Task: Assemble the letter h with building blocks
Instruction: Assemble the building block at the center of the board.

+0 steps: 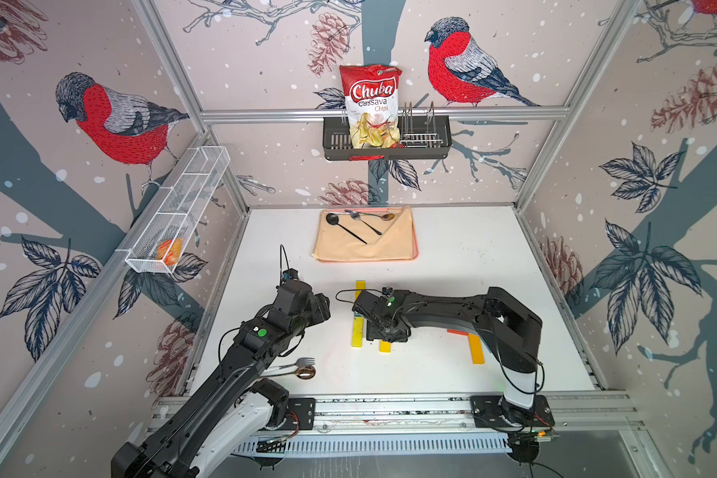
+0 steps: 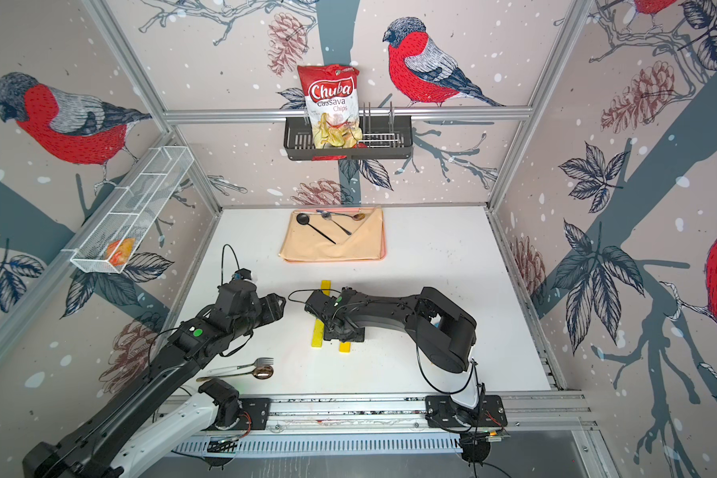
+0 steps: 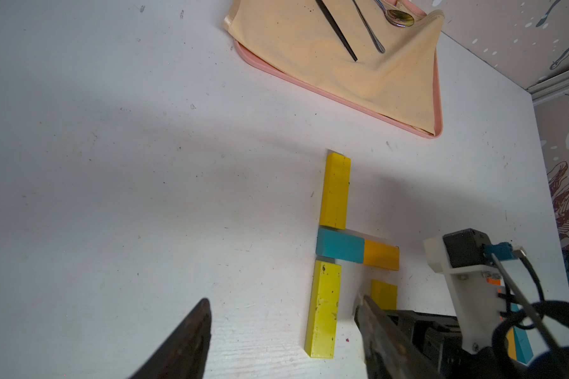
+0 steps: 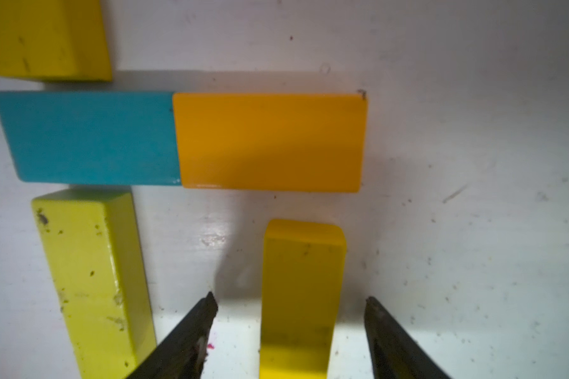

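Closest to the lens in both top views, the left arm extends from the front edge. Its left gripper (image 1: 321,308) hangs above the table (image 1: 452,256) with jaws apart and nothing between them, left of the build and not touching it.

Next comes the stem of the letter, three pieces in one line running away from the robot: a far yellow block (image 3: 335,192), the teal end of a teal-and-orange crossbar (image 3: 357,251), then a lime-yellow block (image 3: 324,310). Whether the crossbar is one plank or two butted together I cannot tell. Its orange half juts rightward. On the robot's side of that end lies the yellow leg block (image 4: 301,295), its long axis parallel to the stem. A narrow strip of table shows between it and the crossbar.

The right gripper (image 4: 289,298) straddles this leg, its fingers (image 4: 197,328) spread clear of both long faces and gripping nothing. That arm is plainly the farther one. The leg points straight ahead from its claw toward the crossbar, so closing the gap would probably mean a push along that axis. Further right, a spare orange block (image 1: 476,349) lies beside the right arm's elbow.
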Motion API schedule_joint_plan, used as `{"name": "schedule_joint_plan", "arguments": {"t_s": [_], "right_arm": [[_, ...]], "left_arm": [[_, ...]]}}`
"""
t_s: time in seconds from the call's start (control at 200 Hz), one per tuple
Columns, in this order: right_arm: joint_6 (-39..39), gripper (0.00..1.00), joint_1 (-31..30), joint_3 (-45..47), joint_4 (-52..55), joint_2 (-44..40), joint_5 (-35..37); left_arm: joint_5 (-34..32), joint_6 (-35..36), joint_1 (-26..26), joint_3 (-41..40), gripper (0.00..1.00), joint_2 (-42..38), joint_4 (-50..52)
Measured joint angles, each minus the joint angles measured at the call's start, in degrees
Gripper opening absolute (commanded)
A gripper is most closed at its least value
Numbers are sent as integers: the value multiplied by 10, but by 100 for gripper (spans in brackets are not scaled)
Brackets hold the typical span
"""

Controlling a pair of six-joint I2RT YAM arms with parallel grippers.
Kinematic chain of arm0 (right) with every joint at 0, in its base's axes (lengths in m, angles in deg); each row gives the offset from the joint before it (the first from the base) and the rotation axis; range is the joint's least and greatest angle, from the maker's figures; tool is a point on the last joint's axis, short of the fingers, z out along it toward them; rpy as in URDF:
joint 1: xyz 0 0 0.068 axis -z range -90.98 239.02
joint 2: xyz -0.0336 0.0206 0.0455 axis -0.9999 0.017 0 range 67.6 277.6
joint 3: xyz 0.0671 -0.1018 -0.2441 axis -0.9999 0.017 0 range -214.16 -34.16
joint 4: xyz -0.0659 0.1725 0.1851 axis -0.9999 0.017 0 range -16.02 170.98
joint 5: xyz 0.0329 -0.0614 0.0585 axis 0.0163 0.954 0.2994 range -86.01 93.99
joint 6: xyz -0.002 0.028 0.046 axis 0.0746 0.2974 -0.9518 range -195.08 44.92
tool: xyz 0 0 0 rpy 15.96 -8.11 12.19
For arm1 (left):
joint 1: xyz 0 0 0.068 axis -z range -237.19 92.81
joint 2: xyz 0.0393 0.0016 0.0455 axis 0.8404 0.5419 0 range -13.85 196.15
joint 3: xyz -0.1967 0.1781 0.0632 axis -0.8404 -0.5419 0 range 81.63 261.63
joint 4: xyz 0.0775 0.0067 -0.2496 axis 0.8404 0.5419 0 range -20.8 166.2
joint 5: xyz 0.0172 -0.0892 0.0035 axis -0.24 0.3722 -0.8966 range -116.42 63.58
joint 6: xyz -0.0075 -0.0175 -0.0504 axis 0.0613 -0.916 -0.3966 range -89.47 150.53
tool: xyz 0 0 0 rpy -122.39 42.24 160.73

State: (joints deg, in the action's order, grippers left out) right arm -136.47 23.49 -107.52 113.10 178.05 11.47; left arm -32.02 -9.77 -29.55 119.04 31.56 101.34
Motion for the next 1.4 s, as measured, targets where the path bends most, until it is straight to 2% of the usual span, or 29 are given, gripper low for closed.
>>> {"name": "schedule_joint_plan", "arguments": {"t_s": [0.205,0.365,1.401], "right_arm": [[0,45,0,0,4,-1,0],[0,38,7,2,8,0,0],[16,36,27,-2,4,7,-4]], "left_arm": [[0,0,0,0,69,-1,0],[0,0,0,0,69,0,0],[-4,1,-1,0,68,4,0]]}}
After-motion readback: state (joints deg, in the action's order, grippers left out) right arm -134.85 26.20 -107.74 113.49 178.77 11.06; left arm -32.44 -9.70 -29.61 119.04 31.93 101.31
